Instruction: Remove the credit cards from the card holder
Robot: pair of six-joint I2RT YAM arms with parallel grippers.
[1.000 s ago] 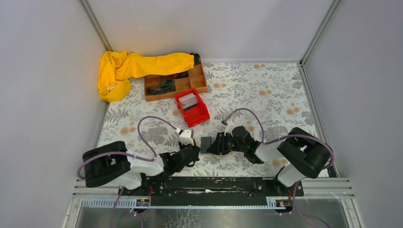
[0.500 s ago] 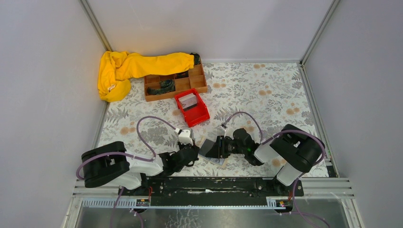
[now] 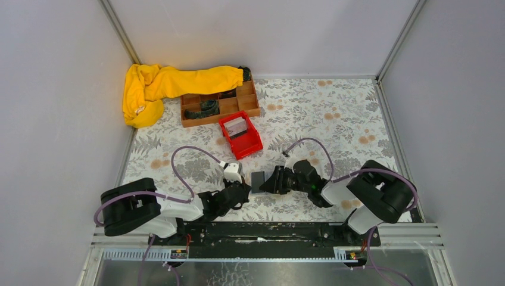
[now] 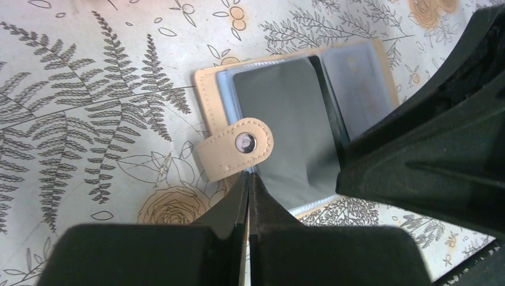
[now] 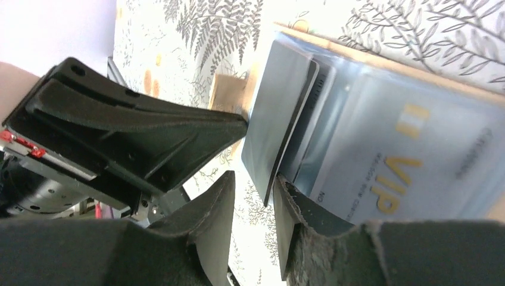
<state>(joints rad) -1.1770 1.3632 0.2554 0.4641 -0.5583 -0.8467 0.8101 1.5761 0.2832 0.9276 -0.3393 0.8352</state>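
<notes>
The card holder [image 3: 257,180] lies open on the floral cloth between both grippers, its tan edge and snap strap [image 4: 238,146] showing. A grey card [image 4: 286,119] fills its near sleeve, and a whitish card marked VIP [image 5: 393,155] sits in another sleeve. My left gripper [image 4: 248,176] is shut, its tips pinching the holder's near edge just under the strap. My right gripper [image 5: 255,179] is open at the holder's other side. The lifted grey card's [image 5: 274,119] lower corner hangs between the right gripper's fingers, close to the right one.
A red bin [image 3: 240,136] with a pale card in it stands just beyond the holder. Behind it is a brown wooden compartment tray [image 3: 219,104], partly under a yellow cloth [image 3: 161,86]. Grey walls close in on three sides.
Half a second ago the holder sat skewed and nearer the front with the right gripper pushed left. Now it lies square again and the right gripper has drawn back. The left arm stayed put.
</notes>
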